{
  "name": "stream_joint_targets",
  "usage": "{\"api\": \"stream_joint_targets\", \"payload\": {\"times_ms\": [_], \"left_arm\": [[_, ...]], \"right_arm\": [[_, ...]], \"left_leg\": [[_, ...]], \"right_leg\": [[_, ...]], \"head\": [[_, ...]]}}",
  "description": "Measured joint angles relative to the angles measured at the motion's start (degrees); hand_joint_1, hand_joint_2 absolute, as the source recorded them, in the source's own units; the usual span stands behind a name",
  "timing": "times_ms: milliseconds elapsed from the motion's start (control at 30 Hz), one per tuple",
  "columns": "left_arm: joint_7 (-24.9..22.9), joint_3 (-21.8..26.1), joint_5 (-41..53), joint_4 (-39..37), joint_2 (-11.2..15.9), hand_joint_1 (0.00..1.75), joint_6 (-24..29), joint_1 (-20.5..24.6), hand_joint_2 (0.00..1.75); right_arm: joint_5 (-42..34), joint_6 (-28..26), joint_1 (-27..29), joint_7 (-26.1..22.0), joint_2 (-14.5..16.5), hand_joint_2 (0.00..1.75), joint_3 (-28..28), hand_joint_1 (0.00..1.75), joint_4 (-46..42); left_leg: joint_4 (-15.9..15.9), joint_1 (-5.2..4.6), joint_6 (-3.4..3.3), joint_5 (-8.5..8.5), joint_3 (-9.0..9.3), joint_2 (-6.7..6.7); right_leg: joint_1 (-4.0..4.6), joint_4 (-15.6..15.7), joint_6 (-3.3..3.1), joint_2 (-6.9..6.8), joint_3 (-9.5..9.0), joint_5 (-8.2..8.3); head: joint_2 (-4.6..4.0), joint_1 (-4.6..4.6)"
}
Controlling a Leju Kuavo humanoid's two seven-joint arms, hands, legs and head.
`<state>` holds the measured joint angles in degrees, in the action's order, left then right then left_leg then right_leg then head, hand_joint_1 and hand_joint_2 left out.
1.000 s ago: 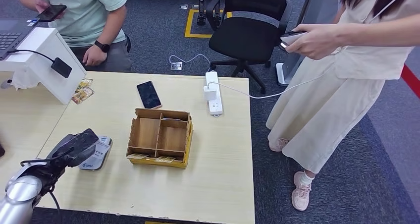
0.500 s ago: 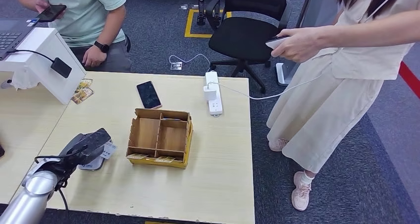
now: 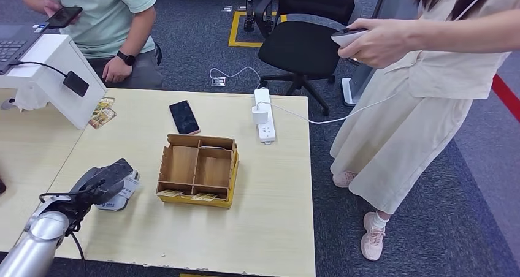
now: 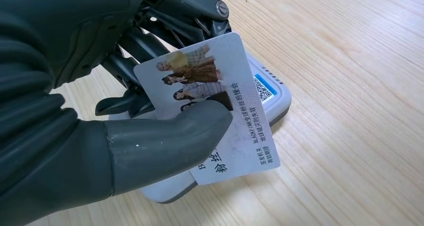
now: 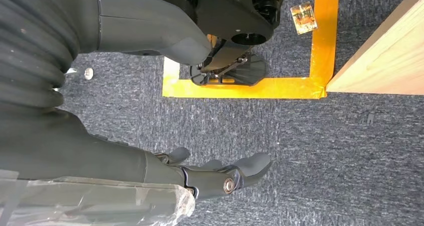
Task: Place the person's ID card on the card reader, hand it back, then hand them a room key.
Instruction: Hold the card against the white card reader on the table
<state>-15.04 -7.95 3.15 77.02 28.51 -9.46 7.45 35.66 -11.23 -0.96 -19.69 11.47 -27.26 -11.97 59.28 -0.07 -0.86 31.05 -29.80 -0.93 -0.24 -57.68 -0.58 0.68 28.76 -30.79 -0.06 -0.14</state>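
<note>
white id card [image 4: 220, 106] pinched, fingers [image 4: 165, 141], over card reader [image 4: 272, 93]

White ID card [image 4: 215, 101] with printed figures, pale grey card reader [image 4: 270, 93], light wood-grain table [image 3: 270, 185].

Glossy plastic ID card [image 4: 215, 106]; smooth grey plastic card reader [image 4: 270, 93]; matt wood-grain table [image 4: 350, 136].
</note>
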Motion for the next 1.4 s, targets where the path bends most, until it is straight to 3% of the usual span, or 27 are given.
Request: {"api": "stream_joint_targets", "payload": {"times_ms": [433,1400], "left_arm": [[0.8,3.6,-6.1,2.4,2.5,1.75,-1.7,-0.1,1.75],[-1.9,3.3,0.4,3.0,2.8,1.75,-2.0,-2.1,1.75]], "right_arm": [[-0.4,0.1,0.1,-0.2,0.0,1.75,-0.1,0.00,0.0],[0.2,0.2,0.1,0.0,0.0,1.75,-0.2,0.00,0.0]], "left_leg": [[0.0,0.01,0.01,0.00,0.00,0.00],[0.0,0.00,0.01,0.00,-0.01,0.00]], "right_leg": [[0.01,0.0,0.00,0.00,0.00,0.00],[0.01,0.0,0.00,0.00,0.00,0.00]], "head": [[-0.01,-0.01],[0.00,0.01]]}}
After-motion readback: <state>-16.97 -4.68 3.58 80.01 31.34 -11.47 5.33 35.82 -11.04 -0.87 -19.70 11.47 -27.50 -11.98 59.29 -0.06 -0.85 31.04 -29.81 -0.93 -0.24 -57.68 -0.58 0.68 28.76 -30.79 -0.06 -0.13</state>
